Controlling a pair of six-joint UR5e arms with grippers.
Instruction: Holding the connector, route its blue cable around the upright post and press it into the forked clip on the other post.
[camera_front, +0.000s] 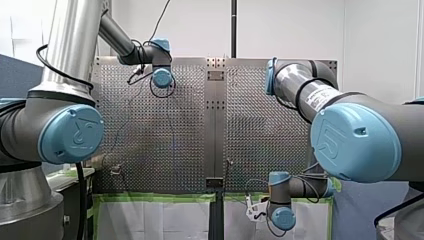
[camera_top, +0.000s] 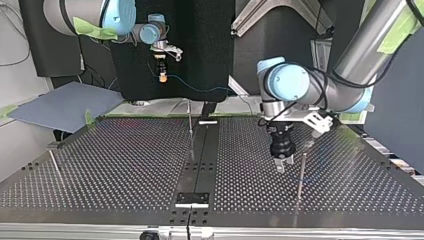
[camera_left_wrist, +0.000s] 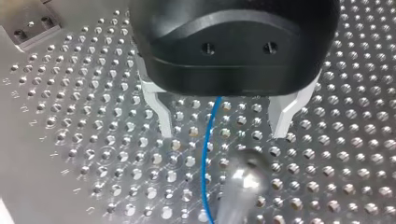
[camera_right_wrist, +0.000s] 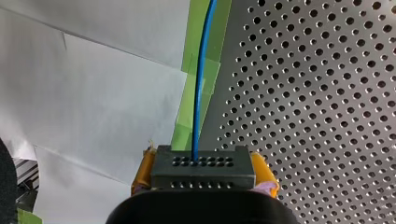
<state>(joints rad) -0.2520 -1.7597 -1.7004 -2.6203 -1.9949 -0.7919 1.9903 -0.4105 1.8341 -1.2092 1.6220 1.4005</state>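
While the right gripper (camera_right_wrist: 203, 181) hangs off the near edge of the perforated table (camera_right_wrist: 327, 116), over white paper (camera_right_wrist: 93, 93) and green tape (camera_right_wrist: 205, 70), its yellow pads (camera_right_wrist: 264, 172) are clamped on both sides of the dark connector (camera_right_wrist: 202, 162). The blue cable (camera_right_wrist: 201, 79) leaves the connector's face and runs straight ahead along the tape. In the top view this gripper sits left of centre, above table level, and a thin blue line trails from it toward the view's right, passing behind a thin post (camera_top: 190, 120) at the middle of the far edge. The left gripper (camera_left_wrist: 223, 126), black with 2 metal fingers (camera_left_wrist: 161, 116), hangs low over the table with the fingers wide apart and nothing held. The cable passes between them and touches neither. Just ahead of it stands a blurred metal post (camera_left_wrist: 240, 184) with the cable just beside it; contact between them cannot be told. In the top view that post is right next to the left gripper, in the view's right half. A forked clip cannot be made out on either post
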